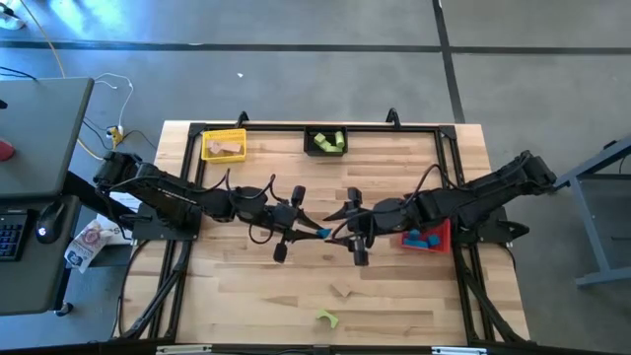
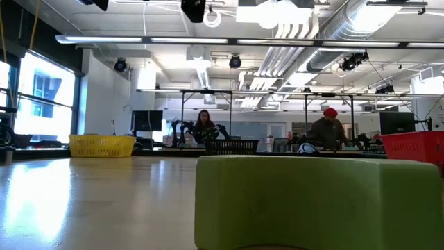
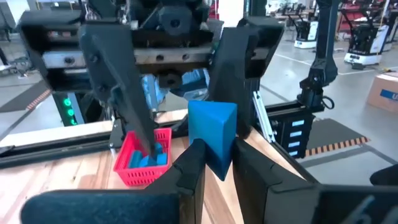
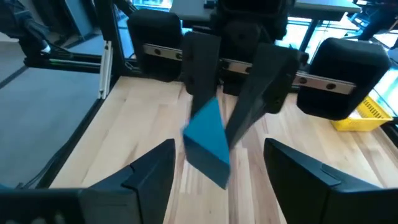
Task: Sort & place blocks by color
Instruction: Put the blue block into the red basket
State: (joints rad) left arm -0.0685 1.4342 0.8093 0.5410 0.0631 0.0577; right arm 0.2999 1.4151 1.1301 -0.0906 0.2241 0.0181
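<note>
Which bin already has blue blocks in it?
The red bin, below the right arm at the table's right side; blue blocks lie inside. The yellow bin holds tan pieces, the black bin green ones.

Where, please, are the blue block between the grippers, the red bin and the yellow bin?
blue block (image 3: 211, 134): left wrist view, its front face.
red bin (image 3: 127, 158): left wrist view, its near wall.
yellow bin (image 1: 209, 148): high view, its left rim.

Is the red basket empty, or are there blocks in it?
Not empty. The red basket beside the right arm holds a few blue blocks. The left wrist view shows blue pieces inside it too.
</note>
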